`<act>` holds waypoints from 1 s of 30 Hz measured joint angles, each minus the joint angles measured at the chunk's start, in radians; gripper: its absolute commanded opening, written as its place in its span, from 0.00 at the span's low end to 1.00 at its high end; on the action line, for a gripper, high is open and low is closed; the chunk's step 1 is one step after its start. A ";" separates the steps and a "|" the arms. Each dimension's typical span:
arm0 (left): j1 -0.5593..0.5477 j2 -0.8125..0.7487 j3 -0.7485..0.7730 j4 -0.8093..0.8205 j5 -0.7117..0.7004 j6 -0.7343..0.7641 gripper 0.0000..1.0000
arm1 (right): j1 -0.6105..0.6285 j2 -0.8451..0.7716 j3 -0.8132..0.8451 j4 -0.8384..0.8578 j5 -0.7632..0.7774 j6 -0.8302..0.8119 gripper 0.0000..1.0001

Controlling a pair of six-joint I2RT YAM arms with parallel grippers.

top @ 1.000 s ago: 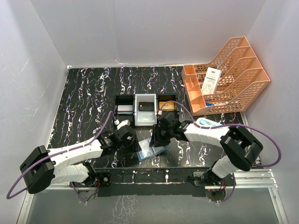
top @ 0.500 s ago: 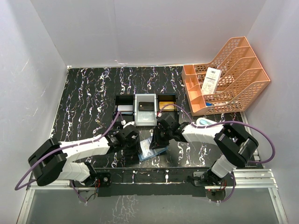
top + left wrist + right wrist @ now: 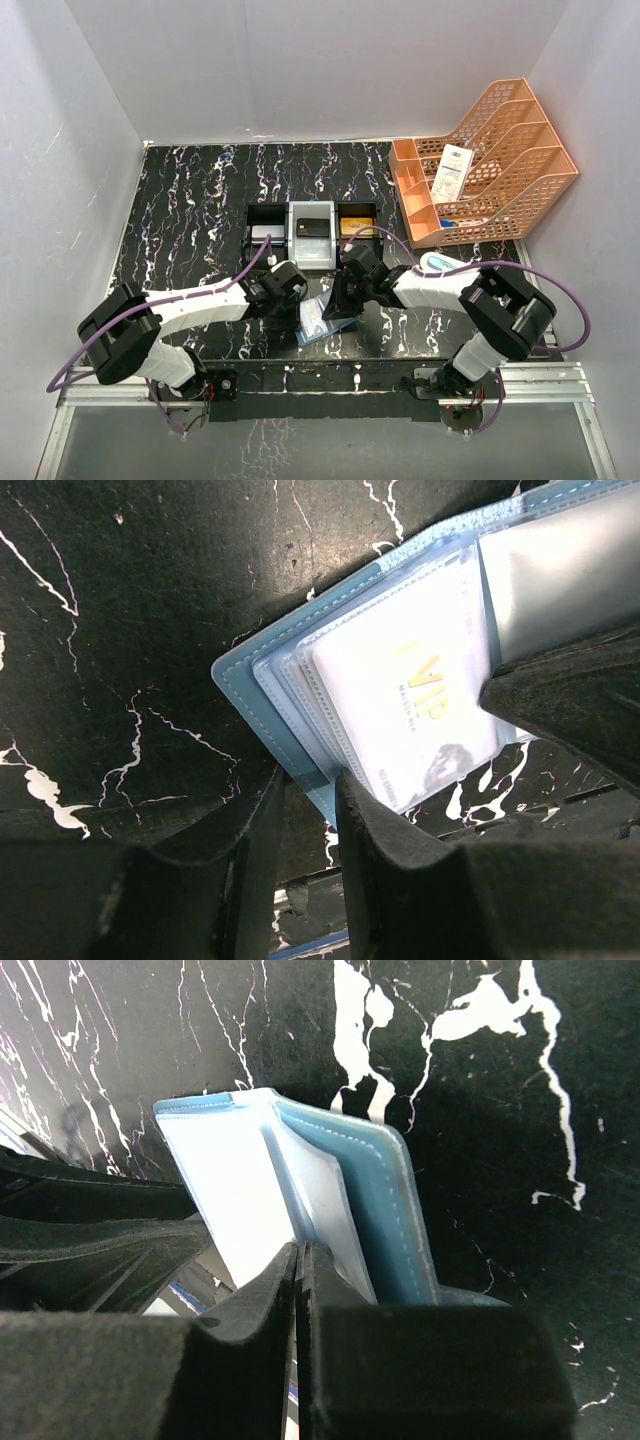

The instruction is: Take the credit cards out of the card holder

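Note:
The teal card holder (image 3: 322, 322) lies open near the table's front edge, between my two grippers. In the left wrist view its teal cover (image 3: 245, 675) holds clear pockets, and a pale greyish credit card (image 3: 400, 695) with gold VIP lettering sits in the top pocket. My left gripper (image 3: 293, 312) is slightly open, and the holder's lower teal edge lies between its fingers (image 3: 310, 805). My right gripper (image 3: 338, 300) is shut on a clear inner pocket leaf of the holder (image 3: 385, 1200), with its fingers (image 3: 300, 1260) pressed together and the leaf lifted.
A black-and-white three-compartment tray (image 3: 300, 262) stands just behind the holder, with a pale card, a black card and a gold card in it. An orange file rack (image 3: 500, 190) with a barcoded slip (image 3: 455, 172) stands at the back right. A white-and-light-blue oval case (image 3: 445, 262) lies by my right arm.
My left gripper has moved down at the card holder's left edge. My right gripper has stayed at the holder, shifting slightly left.

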 measured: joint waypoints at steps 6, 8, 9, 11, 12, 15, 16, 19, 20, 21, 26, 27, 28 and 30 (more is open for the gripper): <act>0.000 0.001 0.003 -0.005 -0.011 0.014 0.26 | 0.005 -0.046 -0.021 -0.007 0.038 0.012 0.00; 0.000 0.001 0.003 -0.005 -0.012 0.018 0.26 | 0.004 -0.069 -0.032 -0.006 0.043 0.018 0.00; -0.001 0.001 0.003 -0.005 -0.012 0.020 0.26 | 0.003 -0.077 -0.037 -0.007 0.046 0.019 0.00; -0.001 0.001 0.004 -0.005 -0.012 0.025 0.26 | 0.001 -0.085 -0.040 -0.009 0.050 0.019 0.00; -0.001 0.001 0.004 -0.006 -0.013 0.029 0.26 | -0.002 -0.087 -0.041 -0.008 0.052 0.019 0.00; -0.001 0.001 0.007 -0.009 -0.019 0.042 0.26 | -0.008 -0.087 -0.043 -0.008 0.055 0.018 0.03; -0.001 0.001 0.008 -0.011 -0.023 0.046 0.26 | -0.009 -0.087 -0.043 -0.009 0.053 0.018 0.06; -0.001 0.000 0.009 -0.013 -0.032 0.056 0.27 | -0.009 -0.087 -0.043 -0.010 0.046 0.010 0.17; -0.001 0.000 0.009 -0.014 -0.035 0.057 0.28 | -0.009 -0.086 -0.043 -0.011 0.040 0.004 0.21; -0.001 -0.002 0.009 -0.015 -0.037 0.059 0.27 | -0.009 -0.086 -0.043 -0.014 0.036 -0.005 0.24; -0.001 -0.010 0.009 -0.028 -0.064 0.067 0.27 | -0.002 -0.086 0.008 -0.091 0.063 -0.052 0.42; -0.001 -0.016 0.009 -0.038 -0.076 0.068 0.27 | 0.002 -0.086 0.036 -0.118 0.083 -0.072 0.47; 0.000 -0.020 0.009 -0.044 -0.085 0.067 0.29 | 0.005 -0.086 0.042 -0.121 0.087 -0.077 0.51; 0.005 -0.032 0.009 -0.053 -0.098 0.067 0.32 | 0.020 -0.086 0.082 -0.159 0.126 -0.097 0.56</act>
